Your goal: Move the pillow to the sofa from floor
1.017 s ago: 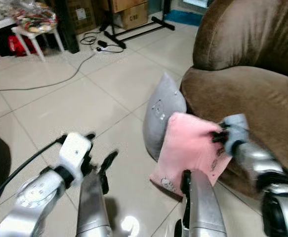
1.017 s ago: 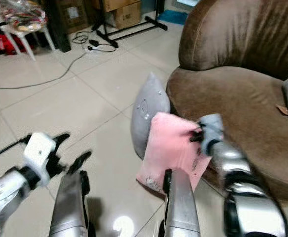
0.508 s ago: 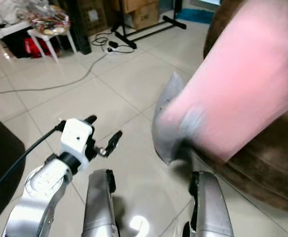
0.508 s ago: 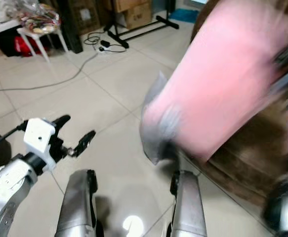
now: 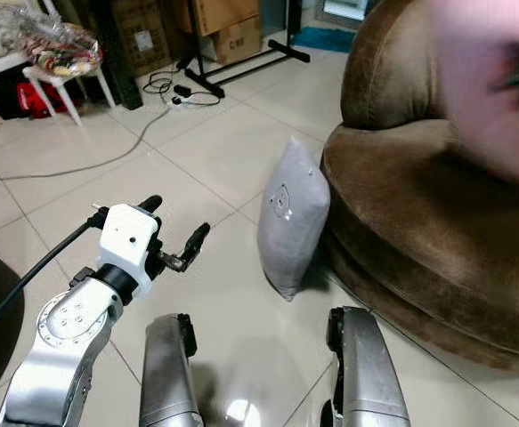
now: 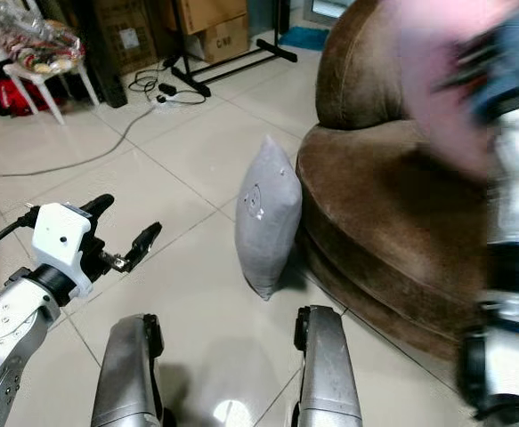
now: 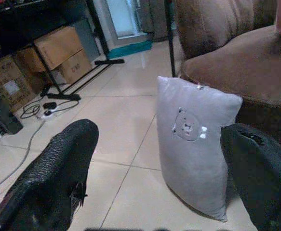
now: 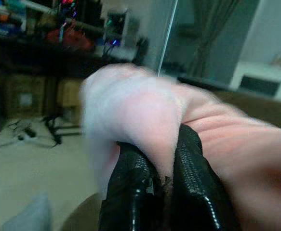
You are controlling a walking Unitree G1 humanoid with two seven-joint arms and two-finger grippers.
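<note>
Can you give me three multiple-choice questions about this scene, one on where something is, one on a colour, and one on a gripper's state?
1. Where is the grey pillow?
A. Standing on the floor against the brown sofa
B. Lying on the sofa seat
C. On the white stool

2. What colour is the pillow held by the right gripper?
A. Blue
B. Pink
C. Brown

3. How is the left gripper?
A. Shut on the grey pillow
B. Shut on a cable
C. Open, holding nothing

Answers:
1. A, it stands on edge on the tiles, touching the sofa's base.
2. B, the pink pillow is pinched between the black fingers in the right wrist view.
3. C, its fingers are spread apart over the floor.
</note>
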